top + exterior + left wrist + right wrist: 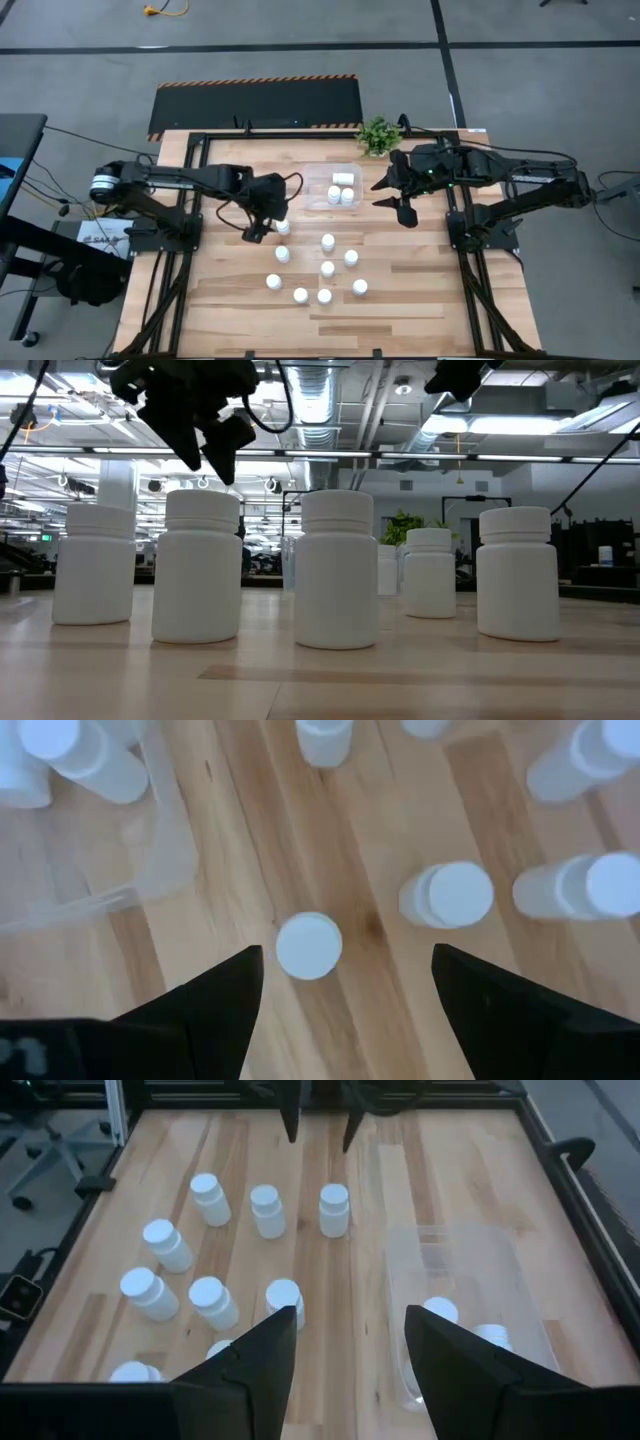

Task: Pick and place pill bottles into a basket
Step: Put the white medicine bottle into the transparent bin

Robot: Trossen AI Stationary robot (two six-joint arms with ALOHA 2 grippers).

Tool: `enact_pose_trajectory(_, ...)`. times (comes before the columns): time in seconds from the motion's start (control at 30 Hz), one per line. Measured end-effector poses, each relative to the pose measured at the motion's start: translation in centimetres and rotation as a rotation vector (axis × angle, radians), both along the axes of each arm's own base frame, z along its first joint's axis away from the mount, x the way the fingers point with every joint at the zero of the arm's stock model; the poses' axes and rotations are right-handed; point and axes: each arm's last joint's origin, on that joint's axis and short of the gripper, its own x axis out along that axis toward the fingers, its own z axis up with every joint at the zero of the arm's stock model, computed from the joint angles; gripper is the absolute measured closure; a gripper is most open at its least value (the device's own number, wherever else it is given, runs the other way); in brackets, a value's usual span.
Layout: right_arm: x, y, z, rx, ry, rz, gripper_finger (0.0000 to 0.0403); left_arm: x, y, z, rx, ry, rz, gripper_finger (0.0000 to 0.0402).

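The small white cylindrical plastic pill bottles (327, 268) are judged to be light, stiff and smooth-walled, likely to tip or skid on the pale wooden slatted surface (420, 300) if nudged off-centre; a hold across the round body just under the cap, taken from straight above, is judged the safest. Nine bottles are seen standing loose on the surface, mostly at 6 o'clock from the shallow clear plastic rectangular basket (352, 169), and three more are seen inside that basket, one of them apparently lying on its side. The left pincer (257, 232) is held wide open and empty, poised over one upright bottle (308, 945) that stands at about 8 o'clock from the basket, just beside its corner; in the left wrist view the cap is seen between the two dark fingers (215, 1010), with nothing touched yet. A squarer centring over the cap is judged advisable before closing. The right pincer (392, 193) is held partly open and empty above the surface, at 3 o'clock from the basket and just beside it; its fingers (250, 1370) grip nothing, and it appears to wait.
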Motion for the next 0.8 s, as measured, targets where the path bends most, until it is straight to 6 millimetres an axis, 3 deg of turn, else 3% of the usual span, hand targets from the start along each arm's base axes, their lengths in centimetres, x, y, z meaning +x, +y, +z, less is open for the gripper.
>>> enact_pose_trajectory(0.8,0.4,-0.1,-0.3,-0.022,0.012,-0.016,0.0233,3.3,0.2,-5.4,0.141,0.187,-0.171,0.0123)
